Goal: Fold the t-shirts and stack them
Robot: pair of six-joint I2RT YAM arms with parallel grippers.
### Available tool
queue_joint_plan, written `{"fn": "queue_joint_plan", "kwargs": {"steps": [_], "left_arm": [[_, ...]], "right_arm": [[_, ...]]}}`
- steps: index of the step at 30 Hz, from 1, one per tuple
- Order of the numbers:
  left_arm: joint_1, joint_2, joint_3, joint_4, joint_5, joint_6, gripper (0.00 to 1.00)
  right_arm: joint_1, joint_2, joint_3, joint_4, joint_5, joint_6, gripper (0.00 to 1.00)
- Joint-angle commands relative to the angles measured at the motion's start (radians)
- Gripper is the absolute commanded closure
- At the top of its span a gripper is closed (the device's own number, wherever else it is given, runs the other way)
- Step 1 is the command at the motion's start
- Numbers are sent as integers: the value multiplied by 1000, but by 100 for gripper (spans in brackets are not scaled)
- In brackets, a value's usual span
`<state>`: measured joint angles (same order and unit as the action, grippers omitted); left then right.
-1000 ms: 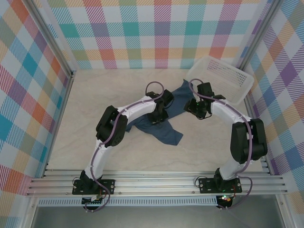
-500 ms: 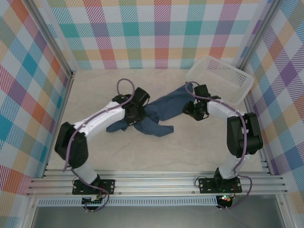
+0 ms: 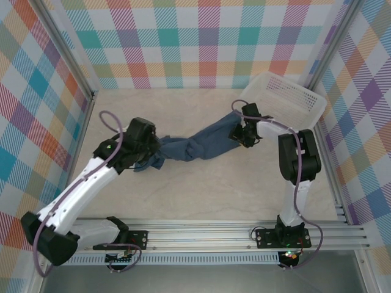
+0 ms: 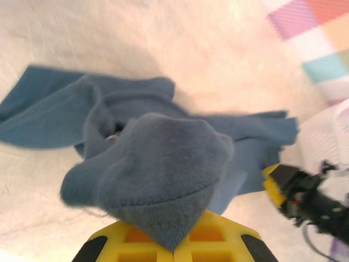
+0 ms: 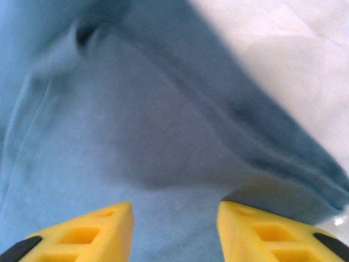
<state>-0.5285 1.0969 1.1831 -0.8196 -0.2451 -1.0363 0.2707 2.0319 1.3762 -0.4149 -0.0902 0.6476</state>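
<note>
One dark teal-blue t-shirt [image 3: 195, 145] lies pulled out into a twisted band across the middle of the table. My left gripper [image 3: 148, 154] is at its left end, shut on a bunched fold of it. In the left wrist view that fold of the t-shirt [image 4: 158, 164] rises out of the closed left gripper [image 4: 175, 248]. My right gripper [image 3: 242, 135] is at the band's right end, beside the basket. In the right wrist view the right gripper [image 5: 174, 218] stands open, its yellow fingers apart and low over flat t-shirt cloth [image 5: 136, 136].
A white perforated basket [image 3: 287, 101] stands tilted at the back right corner, just behind the right gripper. Checked walls close in the table at the left, back and right. The aluminium rail [image 3: 195, 235] with both arm bases runs along the near edge.
The left arm has swung far left with the t-shirt, dragging it from a heap into a long band. The right gripper has come down toward the table, and its jaws have narrowed.
</note>
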Motion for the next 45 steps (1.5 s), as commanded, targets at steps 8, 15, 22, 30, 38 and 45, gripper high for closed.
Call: {"fn": "queue_joint_plan", "kwargs": {"steps": [8, 15, 22, 30, 38, 45], "left_arm": [[133, -39, 86, 0, 40, 51, 100], [172, -31, 167, 34, 76, 111, 100], [174, -14, 212, 82, 137, 129, 100], [173, -57, 177, 65, 138, 128, 100], [174, -77, 166, 68, 148, 124, 100], [174, -83, 168, 62, 143, 128, 100]], "right_arm": [[47, -150, -82, 37, 67, 107, 100], [48, -396, -178, -5, 79, 76, 100], [104, -374, -205, -36, -69, 154, 57], [243, -185, -158, 43, -16, 337, 47], [246, -12, 1, -103, 120, 348, 49], [247, 100, 72, -106, 84, 410, 76]]}}
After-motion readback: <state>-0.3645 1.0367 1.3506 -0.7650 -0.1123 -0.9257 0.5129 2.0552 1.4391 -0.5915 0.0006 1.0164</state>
